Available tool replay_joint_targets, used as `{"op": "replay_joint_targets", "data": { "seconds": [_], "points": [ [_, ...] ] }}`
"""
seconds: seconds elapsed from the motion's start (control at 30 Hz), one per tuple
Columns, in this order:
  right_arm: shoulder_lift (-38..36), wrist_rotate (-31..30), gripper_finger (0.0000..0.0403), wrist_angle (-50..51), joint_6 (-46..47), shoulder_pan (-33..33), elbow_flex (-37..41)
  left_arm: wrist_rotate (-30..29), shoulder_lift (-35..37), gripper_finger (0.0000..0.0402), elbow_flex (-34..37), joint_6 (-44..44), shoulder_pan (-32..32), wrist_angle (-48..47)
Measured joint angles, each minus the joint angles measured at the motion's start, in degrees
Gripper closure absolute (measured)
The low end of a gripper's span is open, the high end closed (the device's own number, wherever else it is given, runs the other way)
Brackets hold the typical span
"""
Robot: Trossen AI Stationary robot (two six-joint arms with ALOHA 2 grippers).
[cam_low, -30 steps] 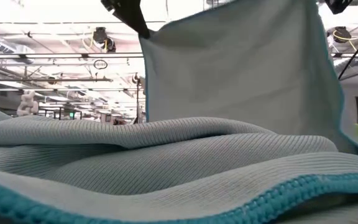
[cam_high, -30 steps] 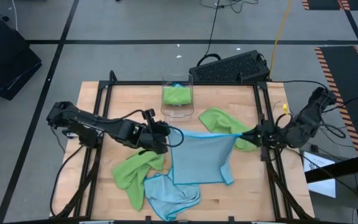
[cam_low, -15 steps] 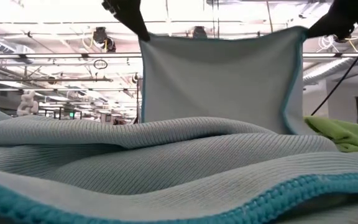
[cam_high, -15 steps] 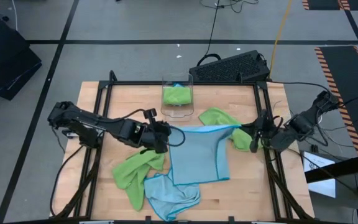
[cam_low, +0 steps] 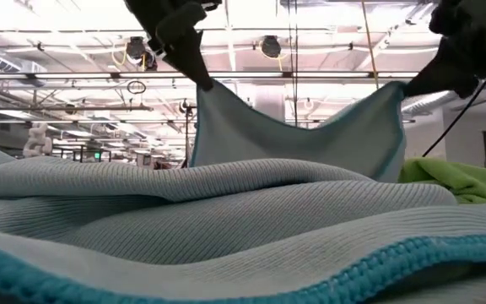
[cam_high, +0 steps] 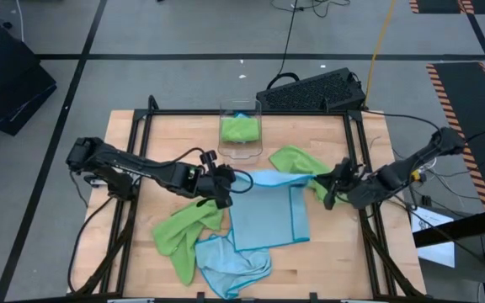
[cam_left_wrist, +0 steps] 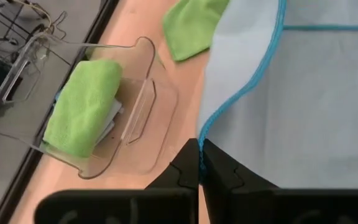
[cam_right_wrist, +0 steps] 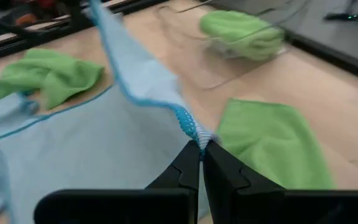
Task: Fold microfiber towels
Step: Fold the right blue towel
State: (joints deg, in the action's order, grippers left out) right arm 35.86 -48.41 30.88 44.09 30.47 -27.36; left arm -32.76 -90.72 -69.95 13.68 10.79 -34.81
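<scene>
Towel stretched between two end effectors

Light blue towel (cam_high: 263, 210) hangs over the middle of the counter (cam_high: 369, 269), its lower part lying on the wood. The left end effector (cam_high: 228, 187) pinches one top corner and the right end effector (cam_high: 327, 187) pinches the other, the edge sagging between them. No writing is readable. A clear bin (cam_high: 241, 135) holds a folded green towel (cam_high: 239, 128). Another green towel (cam_high: 297, 160) lies behind; a green towel (cam_high: 179, 234) and a crumpled blue towel (cam_high: 230, 268) lie in front.
</scene>
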Motion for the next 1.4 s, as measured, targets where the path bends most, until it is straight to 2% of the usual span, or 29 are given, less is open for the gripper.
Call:
{"op": "replay_joint_targets", "data": {
  "seconds": [0.1,0.23,0.43,0.53,0.67,0.93,1.03,1.2,1.27,1.4],
  "points": [
    [1.2,-3.0,0.0382,0.1,0.4,-1.4,1.2,-0.5,0.0,0.0390,1.0,0.6,-0.2,2.7],
    [2.9,-4.2,0.0334,0.2,-0.8,-3.3,2.3,-0.9,0.0,0.0398,1.3,0.3,-0.5,5.6],
    [3.4,-0.1,0.0242,0.6,2.4,-3.9,1.1,-1.3,0.0,0.0391,1.4,0.8,-1.5,5.6],
    [4.5,2.9,0.0222,2.9,5.4,-3.9,-0.6,-1.3,0.0,0.0397,1.4,1.5,-2.0,5.6],
    [6.2,7.8,0.0222,3.1,7.3,-3.6,-3.0,-1.3,-0.1,0.0391,1.4,1.8,-2.5,5.6],
    [7.4,27.7,0.0253,6.9,7.3,-1.7,-3.8,-1.3,-0.4,0.0395,1.4,1.8,-2.4,5.4],
    [8.7,34.6,0.0263,0.3,7.7,1.2,-1.3,-1.3,-0.4,0.0388,1.4,1.8,-2.4,5.4],
    [15.8,34.3,0.0269,-19.9,5.1,7.5,3.3,-1.3,-0.4,0.0397,1.4,2.1,-2.4,5.5],
    [20.3,32.0,0.0269,-23.9,4.6,9.9,3.5,-1.3,-0.4,0.0395,1.4,2.1,-2.6,5.8],
    [30.5,28.6,0.0269,-24.2,4.5,13.7,1.9,-1.3,-0.4,0.0388,1.4,1.8,-2.7,6.1]
  ]
}}
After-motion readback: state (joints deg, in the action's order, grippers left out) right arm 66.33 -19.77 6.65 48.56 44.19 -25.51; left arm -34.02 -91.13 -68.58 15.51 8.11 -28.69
